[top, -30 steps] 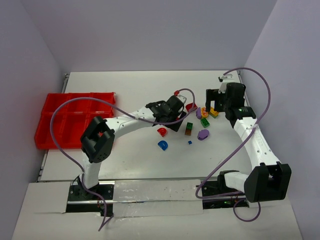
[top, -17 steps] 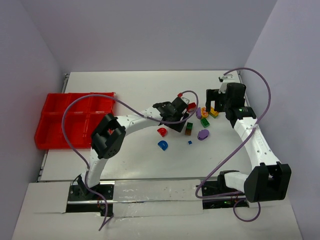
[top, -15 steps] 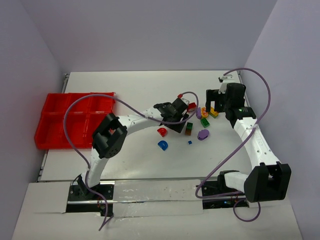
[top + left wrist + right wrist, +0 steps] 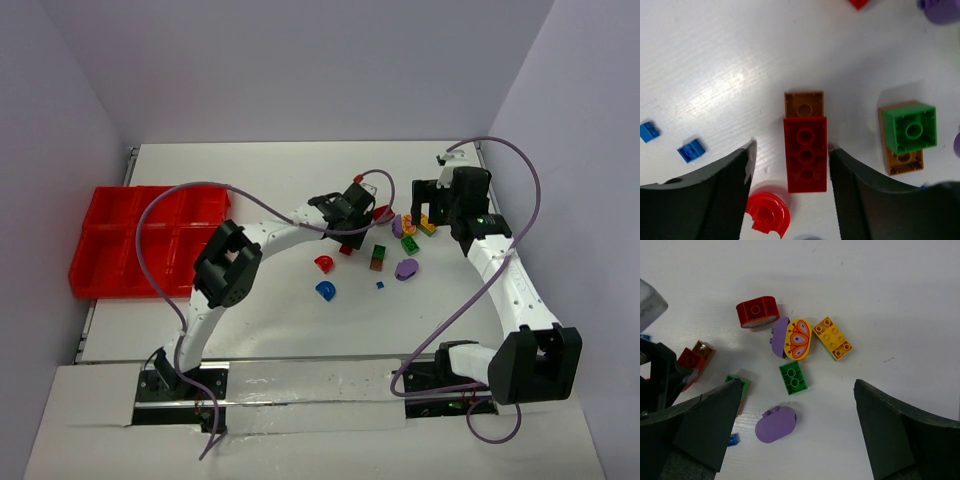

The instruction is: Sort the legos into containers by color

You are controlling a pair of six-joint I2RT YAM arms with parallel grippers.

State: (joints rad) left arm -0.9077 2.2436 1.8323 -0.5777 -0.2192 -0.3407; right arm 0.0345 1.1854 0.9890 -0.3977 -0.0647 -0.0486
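The red rectangular plastic brick lies flat on the white table, among the scattered pieces right of centre; its face shows three round sockets in a row. Its far end meets a brown square brick, and whether the two are clipped together or only abutting cannot be told. It looks light, rigid and glossy, so probably slippery under a slack pinch; its long straight sides are the natural place to hold it, squarely and near mid-length.

The left gripper hangs over it with the jaws spread; the brick lies between them, one finger right at its edge, the other a little apart, nothing clamped. If the brown piece is attached, it may lift along with the red one.

A red rounded arch piece lies just beside the brick's near end; a green square block sits to one side, and small blue bits to the other.

The right gripper hovers spread wide and empty over a green brick and a purple rounded piece.

The red plastic compartment bins stand at the table's left edge, well apart from the brick.
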